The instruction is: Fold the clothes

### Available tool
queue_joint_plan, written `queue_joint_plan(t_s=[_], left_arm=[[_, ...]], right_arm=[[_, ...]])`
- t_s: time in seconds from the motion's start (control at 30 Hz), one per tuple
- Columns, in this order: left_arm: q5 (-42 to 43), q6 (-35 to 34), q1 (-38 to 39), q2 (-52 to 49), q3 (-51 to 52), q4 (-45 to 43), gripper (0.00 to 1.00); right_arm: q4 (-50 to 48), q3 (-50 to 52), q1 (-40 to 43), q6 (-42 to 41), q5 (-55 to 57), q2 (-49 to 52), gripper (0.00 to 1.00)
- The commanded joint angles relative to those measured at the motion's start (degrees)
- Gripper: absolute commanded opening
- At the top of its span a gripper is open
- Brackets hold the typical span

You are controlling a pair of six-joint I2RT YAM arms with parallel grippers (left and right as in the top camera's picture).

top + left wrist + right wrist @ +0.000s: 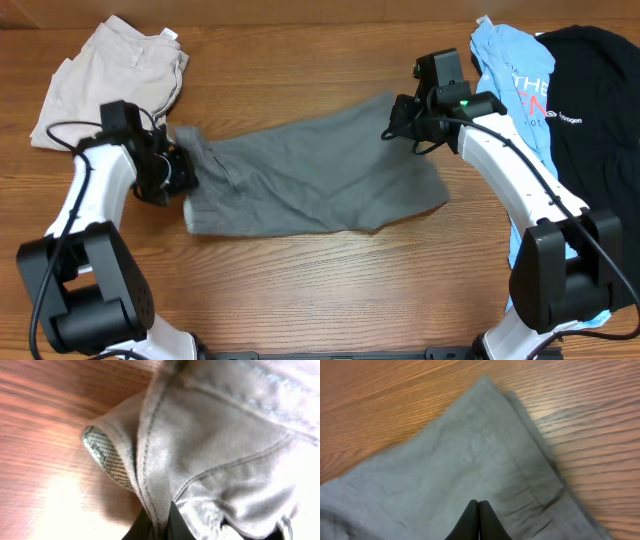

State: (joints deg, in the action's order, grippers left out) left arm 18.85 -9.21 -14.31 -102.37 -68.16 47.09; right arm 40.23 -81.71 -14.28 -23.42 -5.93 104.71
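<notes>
While the grey cotton shorts (310,175) lie spread across the centre of the brown wood-grain table (330,290), waistband end twd 9 o'clock and legs twd 3, the arms sit at opp ends. The left gripper (180,172) is at the 9 o'clock edge, fingers pinching the waistband seam. Its wrist view shows cloth bunched btwn them, w/ the pale speckled waistband lining (105,455) turned out beside. The right gripper (398,125) is at the shorts' 1 o'clock corner, fingers pressed together, tips above the fabric. Crumpled beige shorts (110,75) lie at 10 o'clock. A light-blue printed T-shirt (500,80) is at 2, w/ a black T-shirt (590,80) touching its 3 o'clock side.
</notes>
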Motion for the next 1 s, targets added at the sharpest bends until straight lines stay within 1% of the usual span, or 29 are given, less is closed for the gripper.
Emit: queue_joint_plan(t_s=[0.0, 0.1, 0.33, 0.5, 0.67, 0.8, 0.87, 0.97], left_arm=[[-4.5, 4.8, -0.4, 2.6, -8.5, 7.3, 0.04], [-4.5, 6.1, -0.4, 2.6, -12.4, 11.1, 0.04], [-4.5, 9.0, -0.3, 2.6, -21.0, 18.2, 0.04], [-8.0, 10.0, -0.3, 2.6, -28.4, 21.7, 0.04], [-10.3, 10.4, -0.3, 2.6, -33.0, 22.5, 0.04], [-9.7, 10.3, 0.1, 2.6, -33.4, 21.9, 0.04], [-9.9, 10.3, 0.8, 2.6, -33.4, 21.9, 0.04], [-9.7, 10.3, 0.9, 2.6, -33.4, 21.9, 0.04]], right_arm=[[-2.2, 3.0, 0.0, -2.0, -3.4, -0.9, 0.04], [-4.4, 4.6, -0.1, -2.1, -5.7, 0.3, 0.04], [-4.5, 4.7, -1.2, -2.1, -9.0, 5.0, 0.04], [-3.3, 4.7, -3.2, -2.0, -10.2, 8.7, 0.04], [-2.2, 4.7, -5.0, -1.9, -10.7, 9.9, 0.04], [-0.5, 4.7, -5.3, -1.4, -11.0, 10.5, 0.04], [-1.1, 3.7, -5.3, 1.1, -16.2, 10.5, 0.04], [-0.2, 1.7, -5.3, 3.4, -20.2, 9.1, 0.04]])
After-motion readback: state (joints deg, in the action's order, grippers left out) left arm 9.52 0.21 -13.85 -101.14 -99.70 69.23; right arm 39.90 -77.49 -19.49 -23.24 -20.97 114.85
